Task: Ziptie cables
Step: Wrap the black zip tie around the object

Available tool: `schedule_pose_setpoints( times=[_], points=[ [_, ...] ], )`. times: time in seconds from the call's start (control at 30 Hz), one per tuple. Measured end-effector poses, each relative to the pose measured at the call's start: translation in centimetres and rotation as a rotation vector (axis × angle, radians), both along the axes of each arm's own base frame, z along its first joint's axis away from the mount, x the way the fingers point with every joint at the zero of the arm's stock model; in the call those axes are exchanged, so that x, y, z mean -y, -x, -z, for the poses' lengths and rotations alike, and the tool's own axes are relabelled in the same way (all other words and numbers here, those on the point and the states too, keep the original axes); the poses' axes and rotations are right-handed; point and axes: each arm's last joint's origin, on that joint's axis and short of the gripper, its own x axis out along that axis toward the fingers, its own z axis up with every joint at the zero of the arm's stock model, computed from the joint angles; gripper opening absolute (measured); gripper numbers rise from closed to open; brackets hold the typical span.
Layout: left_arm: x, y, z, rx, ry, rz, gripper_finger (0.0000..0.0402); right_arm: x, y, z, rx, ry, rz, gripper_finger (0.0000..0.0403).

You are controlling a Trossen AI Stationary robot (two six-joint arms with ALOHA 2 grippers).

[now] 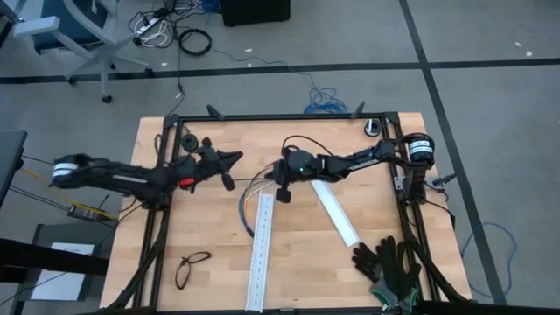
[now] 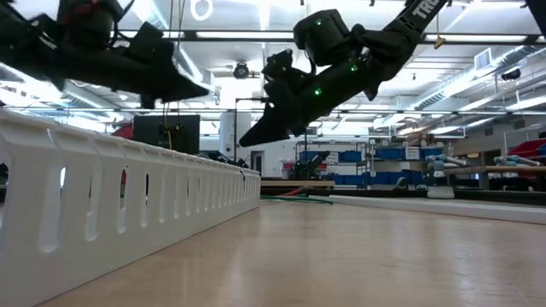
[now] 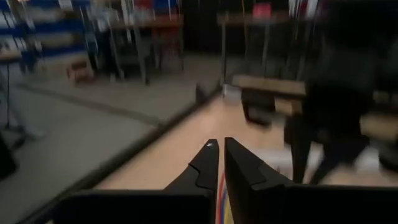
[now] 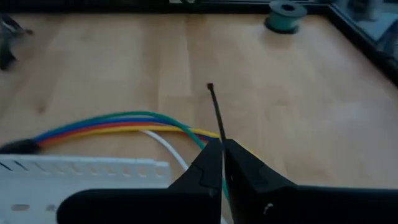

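We note the right gripper [image 4: 222,149] above the middle of the wooden worktop [image 1: 302,254], its fingers pressed together on a thin black strip [image 4: 216,112] that sticks up from between them. It looks like a zip tie, though we cannot be certain. From overhead the right gripper [image 1: 282,179] sits at the upper end of a long white perforated rail [image 1: 261,254].

The cables [image 4: 124,123] lie on the worktop just beyond the right gripper's tips. We see green, blue, orange and yellow strands running side by side, with one white strand curving off on its own. They gather at a dark end beside the rail's end [image 4: 81,171]. In the overhead view the cables [image 1: 248,206] curve along the rail's left side, near its top. We cannot tell whether the strip touches them.

The left gripper [image 1: 229,160] is raised off the worktop to the left of the right one, well apart from the cables, its fingers [image 3: 208,165] pressed together with nothing visibly between them.

Also on the worktop:
- a second white rail [image 1: 337,213], lying at an angle to the right
- black gloves [image 1: 385,262] at the lower right
- a pair of glasses [image 1: 191,267] at the lower left
- a green spool [image 4: 285,15] near the far edge
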Motion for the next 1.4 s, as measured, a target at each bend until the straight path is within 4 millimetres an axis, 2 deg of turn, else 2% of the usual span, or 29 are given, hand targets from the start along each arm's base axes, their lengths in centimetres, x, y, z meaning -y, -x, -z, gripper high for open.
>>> schedule_pose_setpoints(
  times=[0.2, 0.37, 0.57, 0.77, 0.93, 1.1, 1.27, 1.4],
  points=[
    [0.6, 2.0, -2.0, -0.318, 0.043, 0.000, 0.0000, 0.9, -2.0, -2.4, -0.023, -0.039, -0.052, 0.0001],
    [1.2, 4.0, -3.4, -0.475, 0.133, -0.025, 0.0000, 1.6, -5.5, -3.8, -0.077, -0.015, -0.049, 0.0001],
    [1.8, 5.7, -2.5, -0.576, 0.251, -0.054, 0.0000, 2.4, -9.1, -2.5, -0.212, 0.063, -0.098, 0.0034],
    [2.5, 5.7, -2.0, -0.583, 0.267, -0.010, 0.0000, 2.8, -12.1, -0.8, -0.282, 0.046, -0.113, 0.0090],
    [2.8, 5.7, -1.4, -0.585, 0.281, 0.006, 0.0000, 3.4, -12.8, 0.3, -0.351, 0.031, -0.108, 0.0129],
    [3.0, 5.5, -1.1, -0.561, 0.280, 0.021, 0.0000, 4.4, -12.6, 1.4, -0.408, 0.003, -0.101, 0.0141],
    [3.0, 5.5, -1.0, -0.564, 0.283, 0.019, 0.0000, 4.6, -12.2, 2.2, -0.455, -0.008, -0.125, 0.0128],
    [3.0, 5.3, -1.1, -0.548, 0.283, 0.022, 0.0000, 4.4, -12.2, 2.3, -0.464, 0.022, -0.155, 0.0096]
  ],
)
